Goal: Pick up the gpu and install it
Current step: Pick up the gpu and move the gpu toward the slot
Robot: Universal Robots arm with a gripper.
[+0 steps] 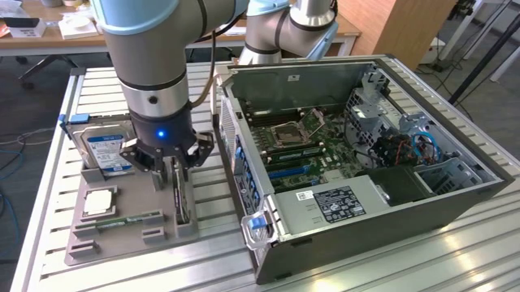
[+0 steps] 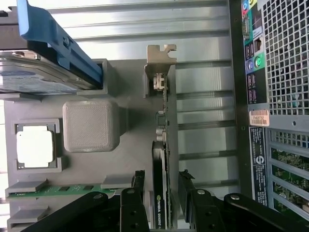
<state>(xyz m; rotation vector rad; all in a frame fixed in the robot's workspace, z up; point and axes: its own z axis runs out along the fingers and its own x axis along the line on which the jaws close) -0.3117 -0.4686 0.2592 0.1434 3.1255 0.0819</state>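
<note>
Low on the exterior view's left, the fingers (image 2: 188, 191) stand partly open and hold nothing, one on each side of the gpu (image 2: 161, 164), with a gap on both sides. The card stands on edge in a slot of a grey holder (image 1: 130, 234), with its silvery bracket (image 2: 161, 63) at the end away from the fingers. Just beside it on the holder lie a green memory stick (image 1: 130, 220) and a square processor (image 1: 97, 202). A hard drive (image 1: 101, 149) stands further toward the upper left. An open computer case (image 1: 390, 234) sits on the counter (image 1: 406, 271) at the exterior view's right.
</note>
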